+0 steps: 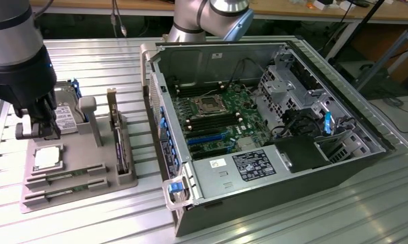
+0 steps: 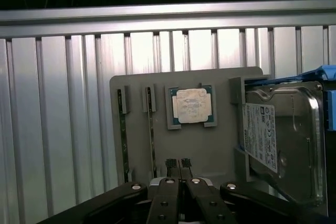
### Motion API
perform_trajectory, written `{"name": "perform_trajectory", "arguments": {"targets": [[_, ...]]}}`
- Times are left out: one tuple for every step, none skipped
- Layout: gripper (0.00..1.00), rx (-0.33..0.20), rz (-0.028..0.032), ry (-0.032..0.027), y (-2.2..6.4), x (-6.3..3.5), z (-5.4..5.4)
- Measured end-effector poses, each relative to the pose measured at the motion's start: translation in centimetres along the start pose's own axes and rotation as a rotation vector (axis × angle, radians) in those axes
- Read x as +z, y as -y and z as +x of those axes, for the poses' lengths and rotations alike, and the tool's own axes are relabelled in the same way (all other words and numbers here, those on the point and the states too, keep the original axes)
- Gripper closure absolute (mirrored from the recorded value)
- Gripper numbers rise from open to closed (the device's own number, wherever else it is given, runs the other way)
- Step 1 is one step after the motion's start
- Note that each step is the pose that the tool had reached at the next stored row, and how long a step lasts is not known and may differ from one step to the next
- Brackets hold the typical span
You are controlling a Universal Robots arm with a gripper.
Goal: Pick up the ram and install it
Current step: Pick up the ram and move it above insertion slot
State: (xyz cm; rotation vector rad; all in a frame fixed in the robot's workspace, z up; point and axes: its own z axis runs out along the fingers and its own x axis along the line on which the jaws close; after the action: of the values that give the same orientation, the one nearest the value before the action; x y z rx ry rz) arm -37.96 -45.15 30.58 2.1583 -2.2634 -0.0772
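1. Wrist view is showing the gripper (image 2: pixel 178 164) hovering over the grey tray (image 2: pixel 210 148). Its two fingers are pressing together and gripping nothing.
2. One ram stick (image 2: pixel 150 129) is resting on edge in a narrow tray slot. It is the stick closer to the fingertips, and they are not touching it.
3. The other ram stick (image 2: pixel 122 135) is lying parallel in the next slot, farther from the fingers.
4. A silver processor chip (image 2: pixel 191 106) is sitting in its square pocket, between the closer stick and the hard drive (image 2: pixel 283 140).
5. Exterior view is showing the dark arm (image 1: pixel 14 51) hanging over the tray at the exterior view's left, with its lower end above the hard drive end of the tray.
6. A tall expansion card (image 1: pixel 116 134) is standing upright along the tray edge facing the computer case (image 1: pixel 211 61).
7. The case is lying open on the ribbed metal table (image 1: pixel 88 56) at the exterior view's right. Its motherboard (image 1: pixel 217 117) is facing up, well apart from both sticks.
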Motion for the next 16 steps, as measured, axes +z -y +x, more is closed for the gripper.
{"name": "perform_trajectory", "arguments": {"targets": [[0.89, 0.000, 0.0000, 0.0000, 0.00, 0.06, 0.2], [0.89, 0.000, 0.0000, 0.0000, -0.01, 0.10, 0.3], [0.89, 0.000, -0.0001, -0.0002, -0.02, 0.19, 0.8], [0.89, 0.000, 0.0000, 0.0000, -0.04, 0.29, 1.3], [0.83, 0.000, -0.0001, -0.0001, -0.06, 0.37, 1.7], [0.76, 0.000, -0.0001, -0.0001, -0.06, 0.47, 2.0], [0.67, 0.000, -0.0001, -0.0001, -0.06, 0.54, 2.2], [0.67, 0.000, 0.0000, -0.0001, -0.07, 0.60, 2.3], [0.61, 0.000, 0.0000, 0.0000, -0.07, 0.64, 2.4], [0.61, 0.000, 0.0000, 0.0000, -0.07, 0.71, 2.6], [0.61, 0.000, 0.0000, 0.0000, -0.10, 0.82, 2.8], [0.60, 0.000, -0.0001, -0.0001, -0.11, 0.87, 3.0], [0.53, 0.000, 0.0001, 0.0001, -0.11, 0.92, 3.1], [0.53, 0.000, 0.0000, 0.0000, -0.11, 0.95, 3.1], [0.53, 0.000, -0.0001, 0.0000, -0.10, 1.01, 3.1], [0.53, 0.000, -0.0007, -0.0002, -0.08, 1.14, 3.2]]}}
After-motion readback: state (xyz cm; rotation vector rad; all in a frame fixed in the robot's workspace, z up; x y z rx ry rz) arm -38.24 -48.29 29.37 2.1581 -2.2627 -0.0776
